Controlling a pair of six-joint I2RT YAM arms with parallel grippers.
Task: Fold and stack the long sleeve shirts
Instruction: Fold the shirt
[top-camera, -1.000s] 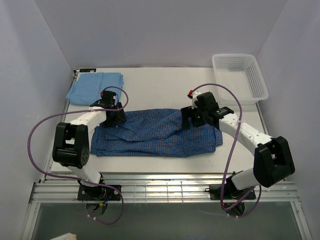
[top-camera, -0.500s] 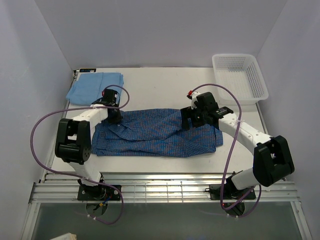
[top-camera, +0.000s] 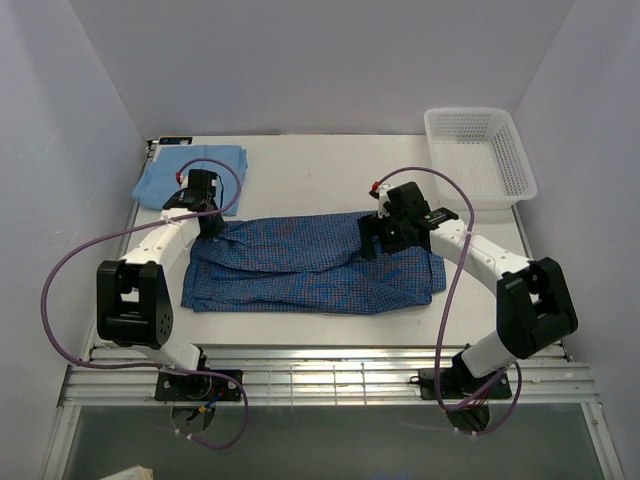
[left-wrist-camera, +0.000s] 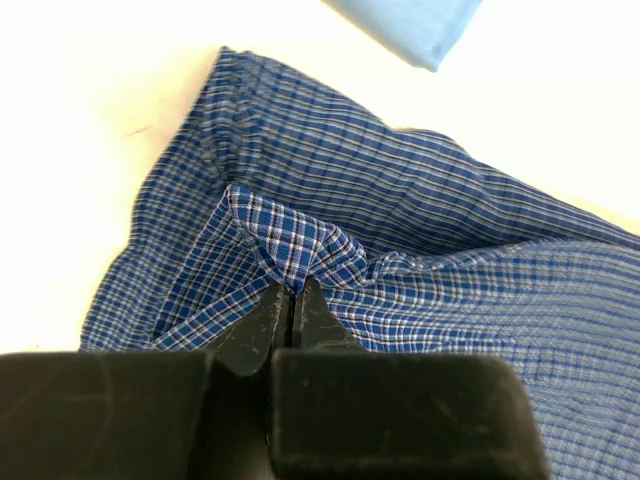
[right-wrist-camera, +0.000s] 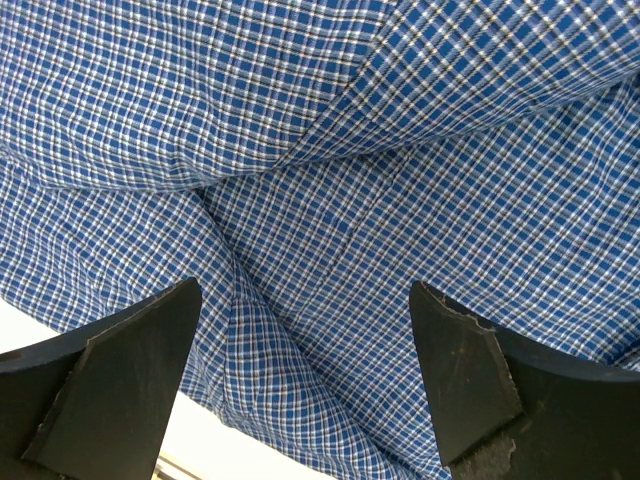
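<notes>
Basket (top-camera: 480, 155) sits well apart from checked shirt (top-camera: 310, 270).

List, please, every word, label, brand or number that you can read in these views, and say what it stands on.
No text can be read in any view.
dark blue checked shirt: woven pattern only, no tag showing.
light blue shirt: plain.
white mesh basket: no marking visible.
dark strip at the table's far left corner: too small to tell whether it bears writing.
</notes>
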